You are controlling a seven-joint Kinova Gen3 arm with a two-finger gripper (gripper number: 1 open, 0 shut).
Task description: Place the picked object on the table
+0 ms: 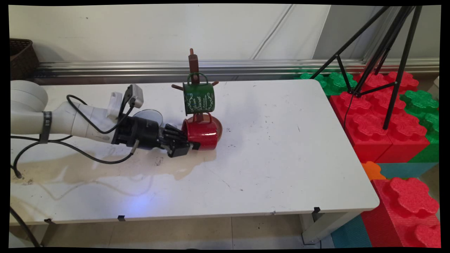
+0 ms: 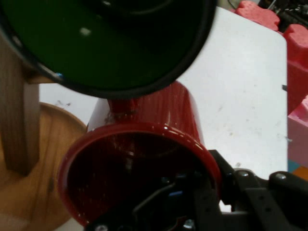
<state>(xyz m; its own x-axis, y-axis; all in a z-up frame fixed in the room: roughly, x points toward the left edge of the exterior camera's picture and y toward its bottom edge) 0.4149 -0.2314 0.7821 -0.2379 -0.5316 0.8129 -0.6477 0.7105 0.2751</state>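
In the hand view the green mug is cut off by the top edge, the red mug's mouth hides one finger of the hand, and the wooden stand runs off left.

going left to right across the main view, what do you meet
wicker basket → gripper → red mug gripped at its rim → black tripod over the red and green foam blocks
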